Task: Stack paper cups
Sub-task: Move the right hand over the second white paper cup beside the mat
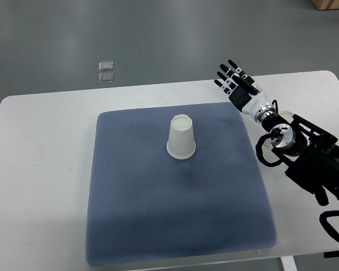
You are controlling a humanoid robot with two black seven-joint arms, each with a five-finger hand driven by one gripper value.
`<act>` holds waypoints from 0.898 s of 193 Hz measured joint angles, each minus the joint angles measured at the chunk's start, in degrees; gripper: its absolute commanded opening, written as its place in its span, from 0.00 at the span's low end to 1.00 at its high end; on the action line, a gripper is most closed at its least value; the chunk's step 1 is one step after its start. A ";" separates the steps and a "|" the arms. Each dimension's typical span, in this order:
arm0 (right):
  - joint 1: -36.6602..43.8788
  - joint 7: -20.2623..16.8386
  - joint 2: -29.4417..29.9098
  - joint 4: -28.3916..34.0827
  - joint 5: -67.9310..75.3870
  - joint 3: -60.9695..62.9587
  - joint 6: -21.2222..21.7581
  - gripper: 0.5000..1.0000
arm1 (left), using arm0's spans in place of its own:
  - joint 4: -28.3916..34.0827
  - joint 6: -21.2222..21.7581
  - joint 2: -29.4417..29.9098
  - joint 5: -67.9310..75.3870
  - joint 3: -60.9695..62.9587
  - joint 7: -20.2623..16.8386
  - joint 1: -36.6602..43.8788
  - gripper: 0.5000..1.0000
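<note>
Standing mouth-down near the middle of the blue mat (158, 226) on the worktop (39, 169), the paper cup (181, 137) appears ready for stacking, while the right hand (235, 82), fingers spread and empty, hovers well apart beyond the mat's far right corner.

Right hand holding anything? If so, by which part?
Nothing. The right hand is open at the mat's far right corner, apart from the paper cup.

Matt white paper on the cup (181, 138); woven, dimpled blue-grey cloth on the mat (175, 197); smooth, faintly glossy white counter (42, 169); hard black-and-white plastic on the fingers (229, 73)
</note>
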 measured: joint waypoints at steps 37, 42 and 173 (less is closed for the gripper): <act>0.00 0.00 -0.02 0.05 0.00 -0.05 0.00 0.85 | 0.00 0.00 0.00 0.00 0.04 0.00 0.00 1.00; 0.00 0.00 -0.06 0.05 -0.05 -0.08 0.00 0.85 | 0.00 0.00 0.00 0.00 0.05 0.00 0.00 1.00; 20.62 -3.74 -15.23 11.16 -25.87 -40.62 3.77 0.85 | -0.04 0.00 0.00 0.00 0.00 0.00 0.00 1.00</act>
